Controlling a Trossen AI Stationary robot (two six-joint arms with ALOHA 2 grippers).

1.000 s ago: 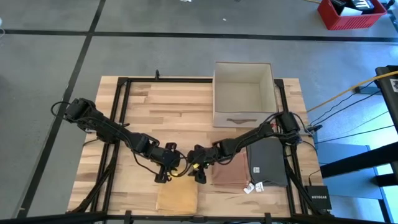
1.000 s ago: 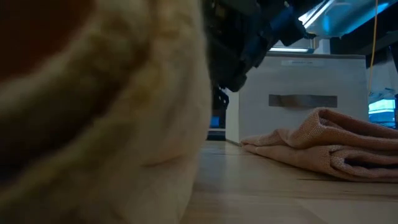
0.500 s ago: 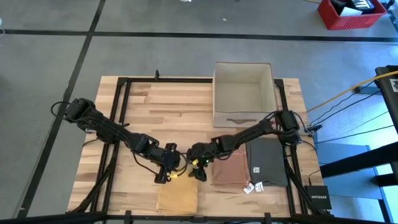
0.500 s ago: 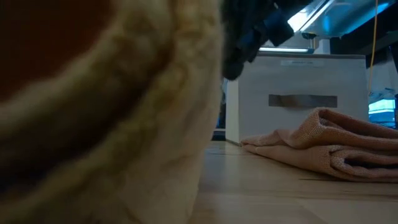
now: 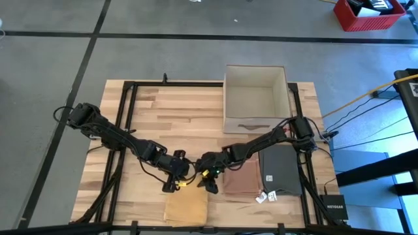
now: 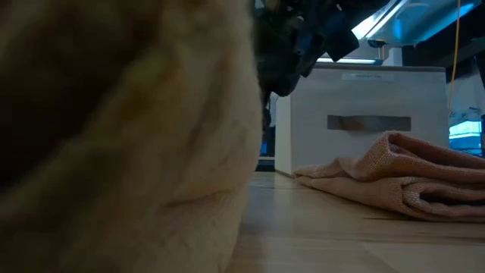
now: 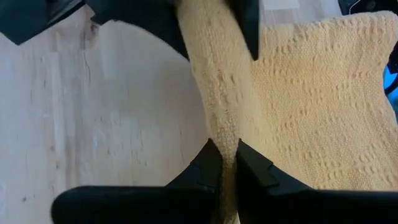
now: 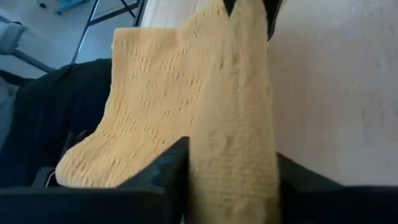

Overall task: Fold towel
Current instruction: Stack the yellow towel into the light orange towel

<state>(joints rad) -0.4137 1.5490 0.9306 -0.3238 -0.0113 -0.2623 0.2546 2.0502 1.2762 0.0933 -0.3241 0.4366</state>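
The far-left stretch of the pale wooden slat table (image 5: pixel 176 108) lies bare — open passage. On the right, an open white fabric box (image 5: pixel 256 98), a folded brown cloth (image 5: pixel 240 177) and a flat grey folded towel (image 5: pixel 281 170) crowd together.

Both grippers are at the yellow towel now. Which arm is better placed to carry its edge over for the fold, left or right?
Neither clearly: the left gripper pinches the yellow towel at its upper edge and the right gripper is still closing on it, level with each other, so both should probably move together.

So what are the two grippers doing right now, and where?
The left gripper pinches the yellow knitted towel along its raised edge; the right gripper is still closing around it.
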